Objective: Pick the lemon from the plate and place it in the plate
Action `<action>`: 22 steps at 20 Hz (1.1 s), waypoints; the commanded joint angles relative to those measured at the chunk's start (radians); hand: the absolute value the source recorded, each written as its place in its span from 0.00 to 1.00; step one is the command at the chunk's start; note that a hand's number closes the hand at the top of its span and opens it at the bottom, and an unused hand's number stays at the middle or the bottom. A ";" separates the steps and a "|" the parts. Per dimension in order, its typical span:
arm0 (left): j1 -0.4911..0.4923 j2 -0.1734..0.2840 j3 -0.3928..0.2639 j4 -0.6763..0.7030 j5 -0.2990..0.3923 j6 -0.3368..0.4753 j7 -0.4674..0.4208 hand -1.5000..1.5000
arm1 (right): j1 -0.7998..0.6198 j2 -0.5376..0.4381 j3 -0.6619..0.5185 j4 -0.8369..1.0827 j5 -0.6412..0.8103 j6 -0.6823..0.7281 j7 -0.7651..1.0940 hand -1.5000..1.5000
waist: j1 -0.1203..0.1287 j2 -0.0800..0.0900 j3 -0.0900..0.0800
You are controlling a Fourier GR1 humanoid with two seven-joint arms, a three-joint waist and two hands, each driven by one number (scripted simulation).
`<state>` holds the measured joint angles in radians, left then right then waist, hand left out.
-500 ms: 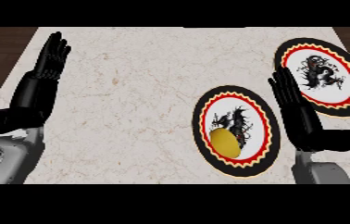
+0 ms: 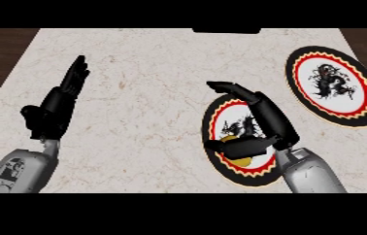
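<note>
Hovering over lemon (image 2: 238, 154) w/ right hand (image 2: 267, 120), near plate (image 2: 215, 113)

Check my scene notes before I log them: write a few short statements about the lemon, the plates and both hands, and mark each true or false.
1. The lemon lies on the near plate. True.
2. The right hand is over the far plate. False: it is over the near plate, thumb at the lemon.
3. The far plate carries a lemon. False: only its dark motif shows.
4. The left hand rests open at the view's left, holding nothing. True.
5. The two plates overlap. False: marble counter shows between them.
</note>
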<state>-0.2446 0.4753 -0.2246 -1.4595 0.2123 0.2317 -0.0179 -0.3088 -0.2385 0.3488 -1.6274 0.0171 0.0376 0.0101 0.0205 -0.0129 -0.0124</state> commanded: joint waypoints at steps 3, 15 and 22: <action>-0.016 -0.042 -0.011 0.011 -0.005 0.021 0.107 0.50 | 0.170 0.151 0.221 0.000 0.116 -0.097 0.058 0.00 | -0.025 0.011 0.013; -0.035 -0.087 0.030 0.103 -0.060 -0.010 0.058 0.50 | 0.200 -0.107 0.106 -0.323 0.331 -0.082 0.065 0.00 | -0.031 0.011 0.012; -0.004 -0.078 0.023 0.050 -0.065 -0.012 0.084 0.50 | 0.144 -0.344 0.066 -0.424 0.305 0.230 0.404 0.00 | -0.021 0.007 0.010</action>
<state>-0.2657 0.3907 -0.2061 -1.3795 0.1460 0.2258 0.0519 -0.1353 -0.4848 0.4474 -1.9928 0.3519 0.1275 0.2676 -0.0087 -0.0036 -0.0023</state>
